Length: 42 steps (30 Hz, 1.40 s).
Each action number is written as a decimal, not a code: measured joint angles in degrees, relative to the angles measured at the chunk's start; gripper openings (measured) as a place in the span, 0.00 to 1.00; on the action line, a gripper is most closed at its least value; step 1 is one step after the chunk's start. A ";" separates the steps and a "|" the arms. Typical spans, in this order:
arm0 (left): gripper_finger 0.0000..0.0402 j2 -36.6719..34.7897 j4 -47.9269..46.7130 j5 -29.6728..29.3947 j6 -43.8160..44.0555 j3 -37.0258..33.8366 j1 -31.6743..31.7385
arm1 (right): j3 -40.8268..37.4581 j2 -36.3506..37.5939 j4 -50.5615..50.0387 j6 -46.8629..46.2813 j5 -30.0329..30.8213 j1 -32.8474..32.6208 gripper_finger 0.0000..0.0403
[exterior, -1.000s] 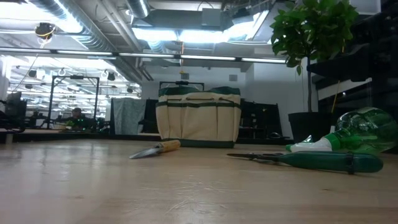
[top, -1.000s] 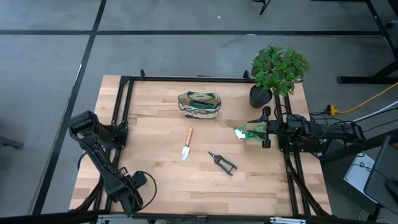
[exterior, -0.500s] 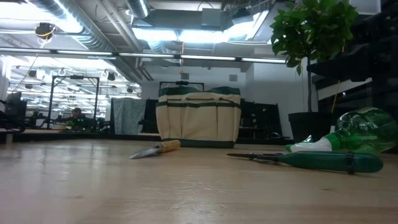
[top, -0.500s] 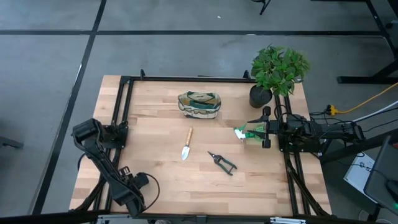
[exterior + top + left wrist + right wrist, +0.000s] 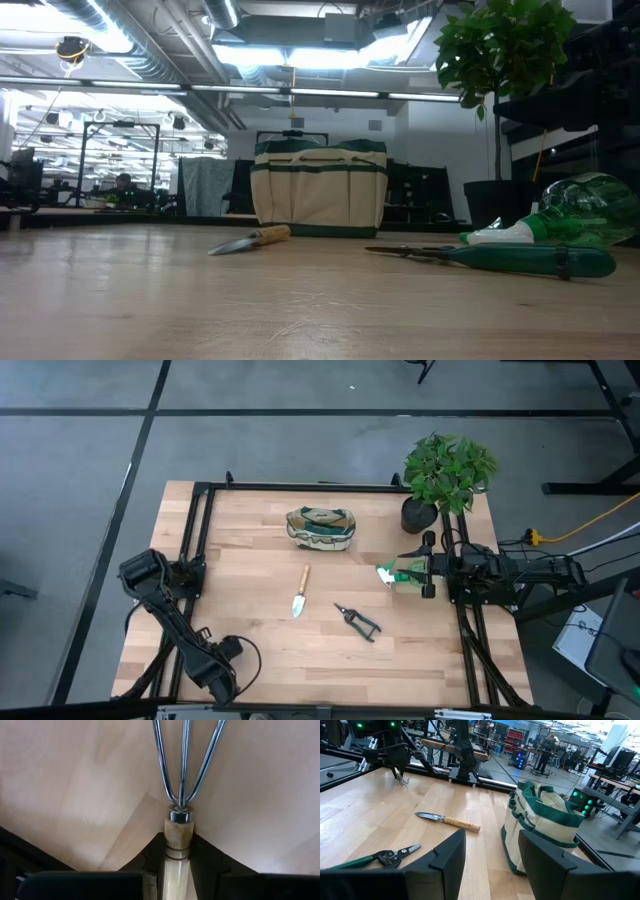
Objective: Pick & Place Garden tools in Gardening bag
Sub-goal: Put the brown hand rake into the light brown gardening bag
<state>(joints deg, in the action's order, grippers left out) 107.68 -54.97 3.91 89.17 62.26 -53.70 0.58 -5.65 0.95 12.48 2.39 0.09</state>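
At the near left corner of the wooden table, the left gripper is clamped on the wooden handle of the little rake, whose three bright metal prongs fan out over the boards just ahead of the fingers. Toward the middle of the table the trowel lies flat, wooden handle pointing to the far side and blade to the near side. Beyond it, near the far edge, the gardening bag stands upright, cream with green trim. To the right of the trowel and slightly nearer, the pruning shears rest on the boards with their green handles turned to the near right. Farther right, the bright green-and-white spray bottle lies just beside the tip of the right gripper, which waits at the table's right edge with its fingers parted and nothing between them. A potted plant in a black pot fills the far right corner.
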 joint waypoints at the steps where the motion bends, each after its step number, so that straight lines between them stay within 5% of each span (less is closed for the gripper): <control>1: 0.15 -0.02 -0.15 -0.37 -0.02 -0.04 0.28 | 0.00 -0.01 0.00 -0.01 0.01 0.01 0.46; 12: 0.15 -2.21 -0.57 -11.35 0.18 -0.46 3.44 | 0.00 -0.02 0.00 0.00 0.02 0.00 0.46; 19: 0.14 -5.27 0.39 -27.78 -3.13 -0.61 8.07 | 0.00 -0.02 0.02 0.00 0.13 -0.01 0.46; 29: 0.14 -9.60 5.45 -36.64 -26.93 -0.49 19.89 | 0.00 -0.02 0.02 0.00 0.15 0.01 0.46; 42: 0.14 -10.64 30.29 -35.81 -70.94 -0.42 36.91 | 0.00 0.00 0.02 0.00 0.07 0.01 0.46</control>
<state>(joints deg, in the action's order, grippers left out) 97.03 -24.68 -31.89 18.23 61.84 -16.79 0.58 -5.65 0.97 12.48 2.46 0.10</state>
